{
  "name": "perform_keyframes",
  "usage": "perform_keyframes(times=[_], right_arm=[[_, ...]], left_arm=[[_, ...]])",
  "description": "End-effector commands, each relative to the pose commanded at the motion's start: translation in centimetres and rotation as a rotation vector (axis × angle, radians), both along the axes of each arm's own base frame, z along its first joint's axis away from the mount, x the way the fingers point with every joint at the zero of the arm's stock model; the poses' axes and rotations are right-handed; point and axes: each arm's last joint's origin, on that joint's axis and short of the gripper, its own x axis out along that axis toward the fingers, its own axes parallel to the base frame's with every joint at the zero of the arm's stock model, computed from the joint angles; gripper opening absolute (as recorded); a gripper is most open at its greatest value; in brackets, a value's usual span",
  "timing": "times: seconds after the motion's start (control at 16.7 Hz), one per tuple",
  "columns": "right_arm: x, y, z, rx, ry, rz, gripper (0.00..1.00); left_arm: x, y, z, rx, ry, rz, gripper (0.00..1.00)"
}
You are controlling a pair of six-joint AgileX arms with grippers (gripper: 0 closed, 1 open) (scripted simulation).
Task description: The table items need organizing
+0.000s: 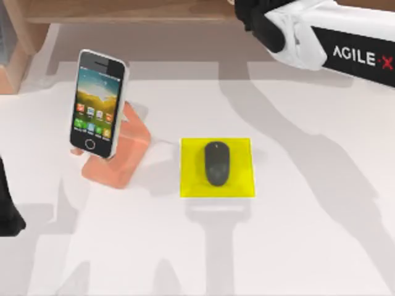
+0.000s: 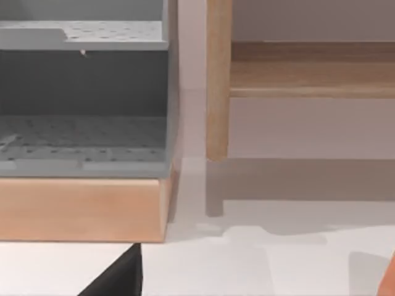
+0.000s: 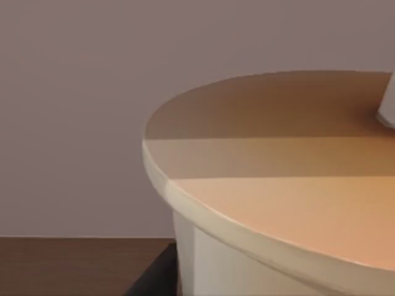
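Mouse (image 1: 216,163): dark grey, oval, lying flat at the middle of the pad (image 1: 190,185), long axis running toward the frame (image 1: 123,9).

Pad: yellow, square, flat on the table (image 1: 308,234), near the table's middle.

Phone (image 1: 97,103): white-edged, icon screen facing up, propped tilted against the stand (image 1: 126,154), left of the pad and apart from it.

Stand: salmon-orange, angled, directly under and behind the phone, left of the pad.

Frame: light wood, along the table's far edge, beyond the phone.

Right arm (image 1: 321,37): white and black, lettered AGILE X, raised beyond the pad at the far right; gripper state cannot be told.

Left arm (image 1: 7,209): dark part at the table's left edge, left of the stand; gripper state cannot be told.

Grey shelf (image 2: 83,92): perforated, on a wooden base, beside a wooden post, seen from the left wrist.

Round tan disc (image 3: 278,172): pale-rimmed, seen from the right wrist.
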Motion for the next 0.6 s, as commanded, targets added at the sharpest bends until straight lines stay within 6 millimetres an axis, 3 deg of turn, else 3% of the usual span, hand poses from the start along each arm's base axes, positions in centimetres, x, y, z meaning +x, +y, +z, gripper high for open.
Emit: perform_keyframes(times=[0.24, 0.6], right_arm=[[0.0, 0.0, 0.0, 0.0, 0.0, 0.0, 0.98], [0.0, 0.0, 0.0, 0.0, 0.0, 0.0, 1.0]], left_arm=[[0.0, 0.0, 0.0, 0.0, 0.0, 0.0, 1.0], [0.0, 0.0, 0.0, 0.0, 0.0, 0.0, 1.0]])
